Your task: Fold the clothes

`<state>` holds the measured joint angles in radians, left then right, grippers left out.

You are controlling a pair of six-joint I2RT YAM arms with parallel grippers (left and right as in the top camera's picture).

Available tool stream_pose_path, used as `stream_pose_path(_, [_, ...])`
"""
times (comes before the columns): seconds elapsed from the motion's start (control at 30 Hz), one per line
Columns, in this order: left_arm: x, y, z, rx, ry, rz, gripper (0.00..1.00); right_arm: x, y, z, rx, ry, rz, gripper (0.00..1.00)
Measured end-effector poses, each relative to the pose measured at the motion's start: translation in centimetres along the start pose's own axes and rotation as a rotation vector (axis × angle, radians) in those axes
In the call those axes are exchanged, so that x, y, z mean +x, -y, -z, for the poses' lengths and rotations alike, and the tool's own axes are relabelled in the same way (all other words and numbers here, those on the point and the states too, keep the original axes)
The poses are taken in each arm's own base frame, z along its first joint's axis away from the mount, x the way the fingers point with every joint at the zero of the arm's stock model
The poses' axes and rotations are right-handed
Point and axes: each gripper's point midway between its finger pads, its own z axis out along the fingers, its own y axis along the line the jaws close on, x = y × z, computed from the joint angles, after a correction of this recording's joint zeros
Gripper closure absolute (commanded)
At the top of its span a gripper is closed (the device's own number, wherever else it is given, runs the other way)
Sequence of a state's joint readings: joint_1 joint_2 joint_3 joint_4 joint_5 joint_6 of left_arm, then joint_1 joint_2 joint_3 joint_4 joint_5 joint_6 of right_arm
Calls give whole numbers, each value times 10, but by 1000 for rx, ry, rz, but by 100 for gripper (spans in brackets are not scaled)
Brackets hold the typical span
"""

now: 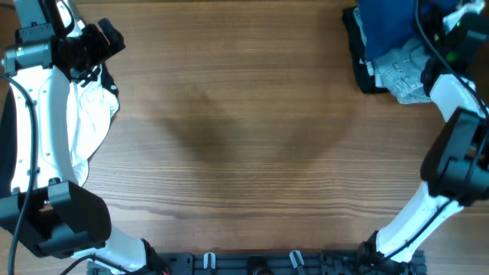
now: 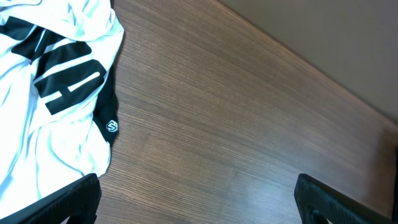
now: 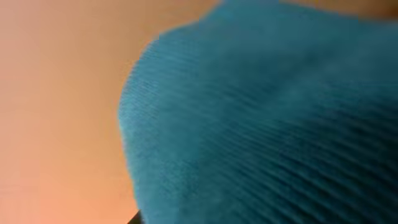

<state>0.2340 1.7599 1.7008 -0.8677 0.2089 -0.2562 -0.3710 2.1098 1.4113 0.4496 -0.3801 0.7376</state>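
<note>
Well, the blue shirt (image 1: 390, 27) hangs from my right gripper at far right, filling that gripper's (image 1: 452, 32) view; the white top (image 2: 56, 124), far left, bears a white "A" (image 2: 69, 88) on black, beside my left gripper (image 2: 198, 198), fingers spread wide

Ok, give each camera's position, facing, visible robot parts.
Overhead: above the table, looking down; left arm and right arm show.
Left wrist: on the left arm, facing the white top and wood; own fingertips show.
Right wrist: close against the blue shirt, blurred; only a fingertip visible.
Shared: overhead also shows white top and blue shirt.
</note>
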Motion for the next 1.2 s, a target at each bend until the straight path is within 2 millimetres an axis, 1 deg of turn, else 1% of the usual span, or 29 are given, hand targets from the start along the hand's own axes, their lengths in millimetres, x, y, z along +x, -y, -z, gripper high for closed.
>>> stream_pose_path(0.03, [0, 0, 0, 0, -1, 0, 0, 6, 20, -3, 32, -14, -19, 96])
stream_pose_path(0.07, [0, 0, -1, -1, -2, 0, 0, 10, 36, -4, 58, -25, -34, 96])
stream_pose_path(0.1, [1, 0, -2, -1, -4, 1, 0, 12, 48, -3, 77, -31, -45, 96])
stream_pose_path(0.13, [1, -1, -3, -2, -8, 2, 0, 12, 57, -2, 92, -36, -52, 89])
stream_pose_path(0.17, [2, -2, -5, -3, -11, 3, 0, 12, 64, 0, 105, -44, -58, 59])
stream_pose_path(0.2, [3, -2, -7, -5, -16, 4, 0, 11, 69, 2, 113, -53, -54, 34])
stream_pose_path(0.23, [4, -3, -10, -8, -23, 5, 0, 12, 72, 4, 111, -67, -43, 13])
stream_pose_path(0.27, [6, -4, -15, -10, -35, 6, 0, 14, 74, 6, 108, -92, -23, 4])
stream_pose_path(0.3, [8, -5, -19, -13, -45, 7, 0, 17, 77, 8, 108, -109, 2, 1])
stream_pose_path(0.37, [11, -8, -26, -18, -61, 10, 0, 34, 87, 18, 119, -222, -26, 1])
stream_pose_path(0.4, [11, -8, -28, -19, -65, 11, 0, 43, 92, 27, 141, -283, -48, 1])
stream_pose_path(0.43, [12, -8, -28, -19, -66, 10, 0, 47, 97, 42, 172, -339, -64, 1])
stream_pose_path(0.5, [12, -8, -28, -20, -66, 10, 0, 47, 102, 57, 213, -376, -71, 0])
stream_pose_path(0.53, [12, -8, -28, -21, -69, 11, 0, 47, 104, 68, 245, -402, -69, 0])
stream_pose_path(0.57, [13, -8, -28, -22, -70, 11, 0, 40, 103, 83, 276, -408, -39, 1])
stream_pose_path(0.6, [12, -8, -28, -22, -69, 11, 0, 33, 99, 91, 291, -404, -5, 1])
stream_pose_path(0.63, [12, -8, -28, -23, -69, 11, 0, 24, 93, 99, 300, -399, 36, 1])
stream_pose_path(0.7, [13, -8, -28, -23, -70, 11, 0, 4, 70, 115, 295, -369, 143, 3])
stream_pose_path(0.73, [12, -8, -28, -23, -69, 11, 0, -12, 52, 122, 276, -334, 217, 3])
stream_pose_path(0.8, [12, -8, -28, -23, -69, 11, 0, -37, 22, 130, 232, -260, 333, 4])
stream_pose_path(0.83, [12, -8, -28, -23, -69, 11, 0, -46, 11, 131, 213, -226, 379, 4])
stream_pose_path(0.9, [13, -9, -28, -23, -69, 11, 0, -58, -2, 126, 191, -172, 459, 4])
stream_pose_path(0.97, [13, -9, -28, -23, -70, 11, 0, -66, -12, 110, 185, -106, 551, 3])
stream_pose_path(1.0, [13, -9, -28, -24, -69, 11, 0, -68, -16, 101, 187, -78, 593, 1])
stream_pose_path(1.03, [13, -9, -28, -24, -69, 11, 0, -67, -18, 88, 190, -49, 641, 1])
stream_pose_path(1.1, [12, -8, -28, -23, -68, 11, 0, -51, -10, 60, 200, -41, 712, 1])
stream_pose_path(1.13, [13, -9, -28, -24, -73, 12, 0, -40, -1, 48, 206, -55, 732, 0])
stream_pose_path(1.17, [13, -9, -28, -24, -70, 11, 0, -27, 9, 39, 214, -82, 737, 0])
stream_pose_path(1.2, [13, -9, -28, -24, -71, 11, 0, -6, 29, 26, 233, -133, 736, 1])
